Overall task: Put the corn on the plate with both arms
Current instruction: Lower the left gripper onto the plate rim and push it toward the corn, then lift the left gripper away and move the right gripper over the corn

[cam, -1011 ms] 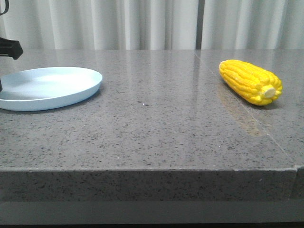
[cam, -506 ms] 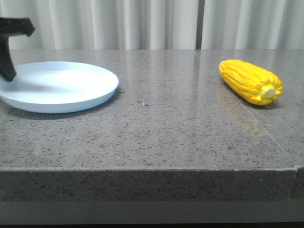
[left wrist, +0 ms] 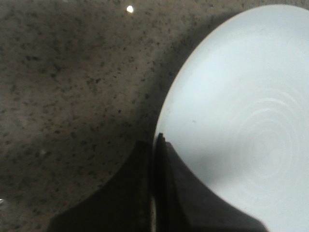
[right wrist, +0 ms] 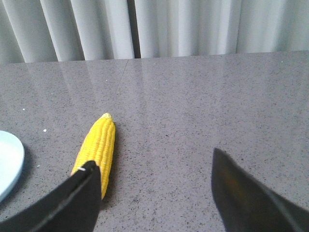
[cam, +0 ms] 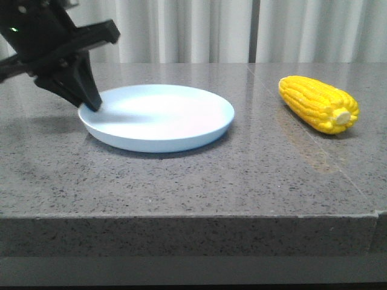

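Left fingers (cam: pixel 91 104) pinched tight on plate (cam: pixel 158 116) rim; right fingers (right wrist: pixel 154 186) spread wide, empty; corn (cam: pixel 318 104) near table (cam: pixel 199 175) right edge.

My left gripper (cam: pixel 94 106), clamped on the plate's (cam: pixel 163 124) left rim, now sits well inside the front view instead of at its left edge. The plate has slid rightward with it across the grey stone table (cam: pixel 199 181), ending near the middle and closer to the corn (cam: pixel 317 104).
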Motion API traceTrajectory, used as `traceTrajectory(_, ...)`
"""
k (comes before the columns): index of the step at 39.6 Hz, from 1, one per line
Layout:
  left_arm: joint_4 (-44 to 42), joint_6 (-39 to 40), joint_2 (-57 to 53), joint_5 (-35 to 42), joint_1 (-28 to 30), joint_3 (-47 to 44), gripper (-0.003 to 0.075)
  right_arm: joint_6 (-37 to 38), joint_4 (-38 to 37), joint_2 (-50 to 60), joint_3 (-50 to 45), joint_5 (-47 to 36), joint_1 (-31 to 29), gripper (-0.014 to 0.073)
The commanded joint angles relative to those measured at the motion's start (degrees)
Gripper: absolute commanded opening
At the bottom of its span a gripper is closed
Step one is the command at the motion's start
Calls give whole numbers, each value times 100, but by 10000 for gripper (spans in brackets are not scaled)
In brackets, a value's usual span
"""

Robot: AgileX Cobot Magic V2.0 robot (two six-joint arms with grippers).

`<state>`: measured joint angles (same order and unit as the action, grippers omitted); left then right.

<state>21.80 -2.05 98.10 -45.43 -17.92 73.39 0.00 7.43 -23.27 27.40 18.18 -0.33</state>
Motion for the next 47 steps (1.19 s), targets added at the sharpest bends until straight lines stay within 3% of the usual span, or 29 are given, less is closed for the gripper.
traceTrajectory(1,232,-8,-149,308,-141,197,-20,-49,24,-62,194,-507,-35,518)
traceTrajectory(5,256,-8,-121,332,-179,197,0,-49,24,-62,194,-507,-35,518)
traceTrajectory(7,256,-8,-121,331,-179,197,45,-49,24,-62,194,-507,-35,518)
traceTrajectory(16,177,-113,-437,531,-60,197,439,-49,24,-62,194,-507,-35,518)
traceTrajectory(19,-152,-113,-734,670,-50,197,489,-49,24,-62,194,-507,-35,518)
traceTrajectory(24,-557,-76,-1175,764,66,134,428,-49,24,-62,194,-507,-35,518)
traceTrajectory(38,-813,-87,-2460,729,1454,-667,23,-49,24,-62,194,-507,-35,518)
traceTrajectory(41,-937,-99,-2757,782,1584,-893,-20,-49,24,-62,194,-507,-35,518)
traceTrajectory(47,-1099,-108,-3413,1247,1519,-1434,-20,-49,24,-62,194,-507,-35,518)
